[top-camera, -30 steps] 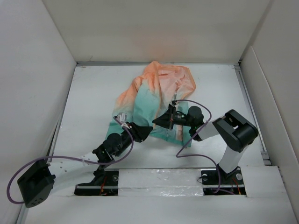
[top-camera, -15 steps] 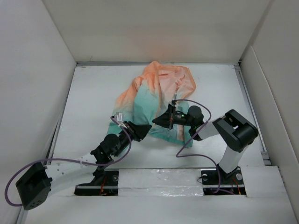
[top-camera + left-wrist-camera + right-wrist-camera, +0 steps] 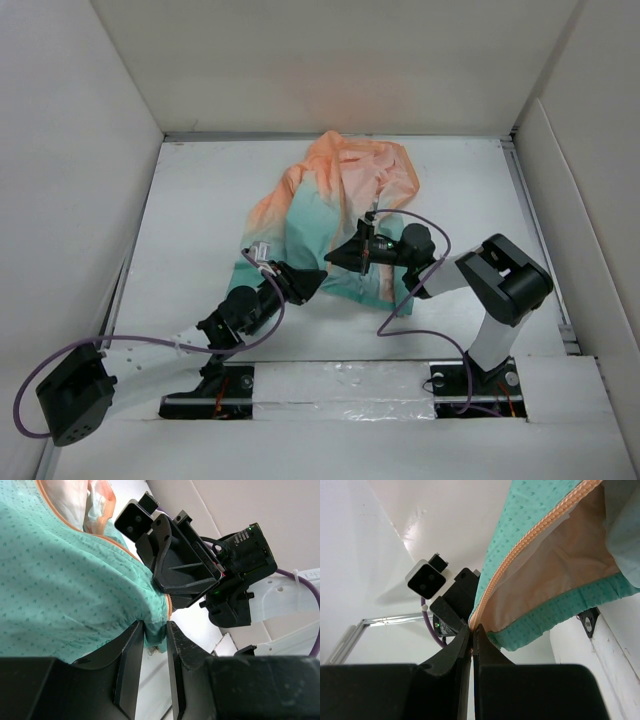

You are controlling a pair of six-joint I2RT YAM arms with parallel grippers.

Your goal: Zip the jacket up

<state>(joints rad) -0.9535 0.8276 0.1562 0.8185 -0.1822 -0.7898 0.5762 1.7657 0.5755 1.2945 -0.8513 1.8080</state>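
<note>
Low down, the jacket (image 3: 65, 580) hem was between the left claw's closing fingers; the zipper (image 3: 520, 549) end, seemingly, in the right claw (image 3: 471, 630).

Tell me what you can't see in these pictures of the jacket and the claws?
- Zipper pull: in the right wrist view the zipper runs in between the fingers of the right claw, which hide it; too small from the top.
- Sleeves: top view, jacket too crumpled to tell them apart.
- How much cloth is between the fingers: left wrist view, left claw covers it.
</note>
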